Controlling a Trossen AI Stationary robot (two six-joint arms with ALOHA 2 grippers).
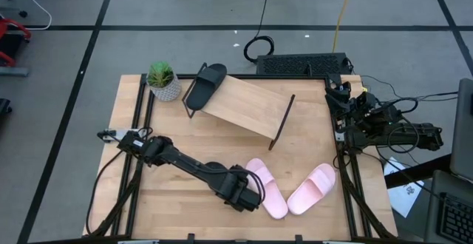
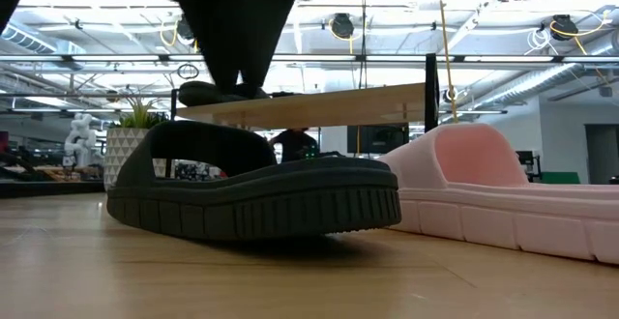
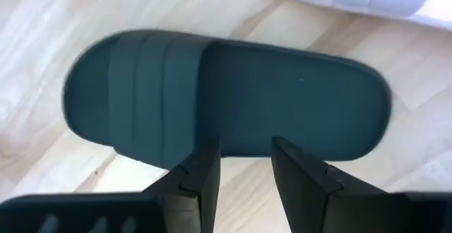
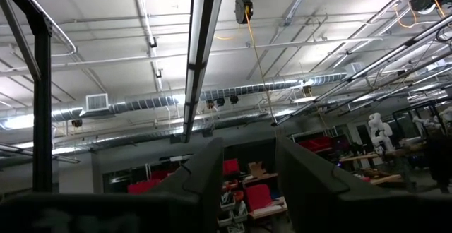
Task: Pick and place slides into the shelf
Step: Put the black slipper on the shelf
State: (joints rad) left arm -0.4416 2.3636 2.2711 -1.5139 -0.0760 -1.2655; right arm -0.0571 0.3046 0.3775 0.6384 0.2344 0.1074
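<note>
A matte black slide (image 3: 226, 92) lies sole-down on the tabletop near its near edge, and shows large in the low view (image 2: 251, 193). My left gripper (image 3: 245, 145) hangs open just above it, fingertips over its side rim behind the strap. In the high view the gripper (image 1: 247, 197) covers the slide. The other black slide (image 1: 208, 80) rests on the far-left end of the shelf (image 1: 247, 107). Two pale pink slides (image 1: 267, 188) (image 1: 312, 188) lie on the table to the right of the gripper. My right gripper (image 4: 248, 148) is open at the table's right edge, pointing up at the ceiling.
A potted plant (image 1: 162, 81) stands at the far-left corner beside the shelf. The nearer pink slide (image 2: 503, 193) lies close against the black one's right. My right arm (image 1: 369, 122) sits folded beyond the right edge. Bare wood lies between the shelf and the slides.
</note>
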